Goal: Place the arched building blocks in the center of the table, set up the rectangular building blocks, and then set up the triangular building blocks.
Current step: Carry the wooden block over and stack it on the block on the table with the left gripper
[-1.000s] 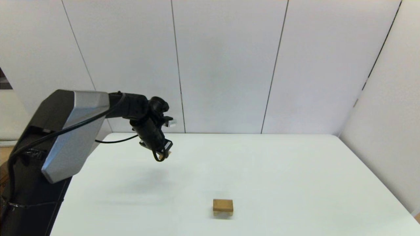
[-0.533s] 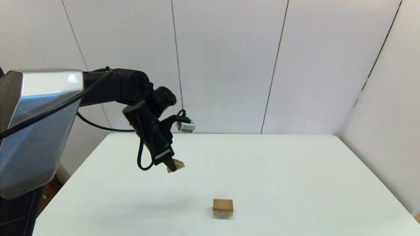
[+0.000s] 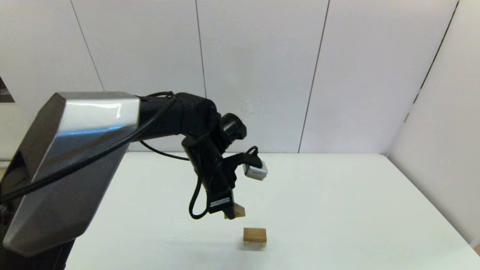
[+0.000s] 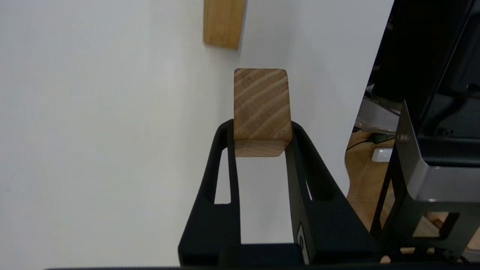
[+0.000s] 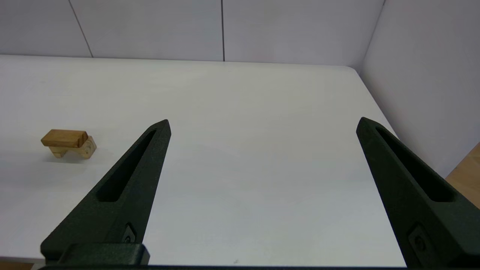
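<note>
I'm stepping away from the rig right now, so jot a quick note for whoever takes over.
Left gripper: shut on the triangular block, held in the air just left of and above the stack.
Right gripper: open, holding nothing, raised at the table's right side, well clear of the stack.
On the table: arched block near the centre, hollow side down, with the rectangular block lying flat on top.
Done: arch placed, slab set on it.
Left: set the wedge on the slab, release.
</note>
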`<state>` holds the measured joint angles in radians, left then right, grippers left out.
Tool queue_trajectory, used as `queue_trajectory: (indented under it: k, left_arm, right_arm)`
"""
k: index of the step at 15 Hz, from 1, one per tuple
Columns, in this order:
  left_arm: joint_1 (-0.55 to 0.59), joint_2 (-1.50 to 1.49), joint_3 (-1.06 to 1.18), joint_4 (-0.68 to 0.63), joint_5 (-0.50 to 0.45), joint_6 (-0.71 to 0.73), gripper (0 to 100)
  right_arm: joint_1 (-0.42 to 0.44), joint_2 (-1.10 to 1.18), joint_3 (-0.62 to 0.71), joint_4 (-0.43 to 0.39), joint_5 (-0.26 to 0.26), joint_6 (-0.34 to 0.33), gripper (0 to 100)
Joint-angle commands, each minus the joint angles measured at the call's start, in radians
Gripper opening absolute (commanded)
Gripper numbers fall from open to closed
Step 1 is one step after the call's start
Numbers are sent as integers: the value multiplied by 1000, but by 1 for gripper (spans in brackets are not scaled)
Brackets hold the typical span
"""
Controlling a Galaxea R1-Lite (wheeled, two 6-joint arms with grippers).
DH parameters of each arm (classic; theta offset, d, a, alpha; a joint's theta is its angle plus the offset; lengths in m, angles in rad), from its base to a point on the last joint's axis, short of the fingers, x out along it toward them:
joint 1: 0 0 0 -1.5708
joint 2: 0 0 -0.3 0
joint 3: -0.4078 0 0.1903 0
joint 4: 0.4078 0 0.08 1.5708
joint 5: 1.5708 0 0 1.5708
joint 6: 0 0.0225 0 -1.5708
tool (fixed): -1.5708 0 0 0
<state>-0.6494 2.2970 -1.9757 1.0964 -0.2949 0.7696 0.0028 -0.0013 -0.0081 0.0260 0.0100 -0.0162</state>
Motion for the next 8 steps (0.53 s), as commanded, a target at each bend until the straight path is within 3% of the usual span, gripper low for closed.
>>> queue_trajectory:
  k: [1,4,8]
  left_arm:
    - [-72,96,0,-95,14,-99,0]
    - [-88,148,0,-167,69,-130,0]
    - [-87,185,0,-181,76,-131,0]
  right_arm:
    - [0,0,0,0,1,-1,100]
    - [0,0,0,0,1,-1,100]
    - [0,0,0,0,1,-1,100]
